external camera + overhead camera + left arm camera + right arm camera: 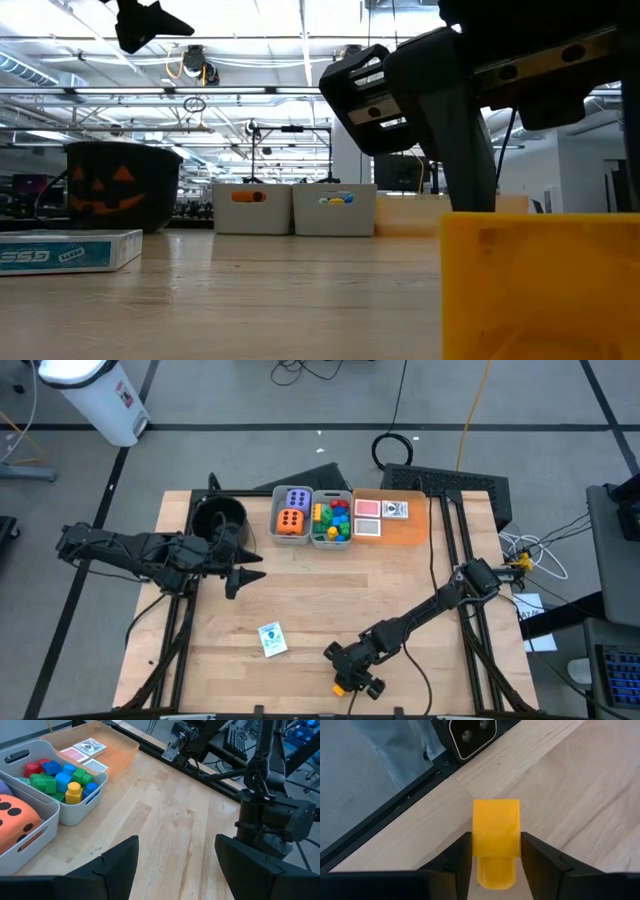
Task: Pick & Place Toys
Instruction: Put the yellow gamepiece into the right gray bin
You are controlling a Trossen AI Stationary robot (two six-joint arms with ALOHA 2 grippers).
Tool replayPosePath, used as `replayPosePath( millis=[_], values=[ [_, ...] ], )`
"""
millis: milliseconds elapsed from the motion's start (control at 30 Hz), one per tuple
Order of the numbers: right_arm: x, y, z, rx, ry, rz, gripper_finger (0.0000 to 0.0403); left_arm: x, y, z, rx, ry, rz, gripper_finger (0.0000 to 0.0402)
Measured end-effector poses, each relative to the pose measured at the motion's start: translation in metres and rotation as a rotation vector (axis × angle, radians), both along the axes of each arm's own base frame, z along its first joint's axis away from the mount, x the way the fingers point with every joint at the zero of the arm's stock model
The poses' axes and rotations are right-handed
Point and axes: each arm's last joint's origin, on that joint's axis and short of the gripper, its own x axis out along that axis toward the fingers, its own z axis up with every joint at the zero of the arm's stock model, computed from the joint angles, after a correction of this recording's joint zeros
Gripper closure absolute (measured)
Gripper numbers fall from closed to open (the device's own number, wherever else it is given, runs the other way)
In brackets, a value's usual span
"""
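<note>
A yellow brick (496, 827) sits near the table's near edge, and my right gripper (348, 680) is shut on it. In the low view the brick (540, 285) fills the foreground, with the gripper's fingers above it. A blue-and-white card pack (272, 639) lies flat on the table to the left of the brick. My left gripper (175, 870) hangs open above the table's left side (245, 572), touching nothing. Two dice (292, 515) and several coloured bricks (332, 520) lie in grey bins at the far edge. My right gripper pinches the yellow brick by two opposite sides (477, 845) between its two fingers (460, 857). The fingers slant down onto it from the table's far right. The brick stands upright; whether its underside is clear of the table I cannot tell.
A black pumpkin bucket (220, 518) stands at the far left. Next to it stand two grey bins (275, 530) and a flat orange tray (415, 535) with cards. A camera (472, 735) sits at the near edge, just beyond the brick. Bare wood lies in the middle.
</note>
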Motion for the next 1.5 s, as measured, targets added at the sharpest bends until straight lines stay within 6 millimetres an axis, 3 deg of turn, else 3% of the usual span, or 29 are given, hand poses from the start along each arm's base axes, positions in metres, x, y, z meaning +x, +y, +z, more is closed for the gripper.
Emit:
replayPosePath(
  millis=[200, 400, 767, 1133, 1500],
  values=[
    [0.000, -0.004, -0.001, -0.058, -0.008, -0.050, 0.0267, 0.000, 0.000, 0.000, 0.000, 0.002, 0.000, 0.0135],
    [0.009, -0.020, -0.001, -0.023, 0.043, -0.170, 0.0270, 0.000, 0.000, 0.000, 0.000, 0.002, 0.000, 0.0135],
    [0.030, -0.071, -0.002, 0.024, 0.123, -0.485, 0.0272, 0.000, 0.000, 0.000, -0.004, 0.003, 0.001, 0.0135],
    [0.042, -0.120, 0.000, 0.063, 0.179, -0.674, 0.0272, 0.000, 0.000, 0.000, -0.004, 0.003, 0.001, 0.0135],
    [0.039, -0.137, 0.029, 0.069, 0.105, -0.745, 0.0273, 0.000, 0.000, 0.001, -0.009, -0.011, 0.002, 0.0135]
  ],
)
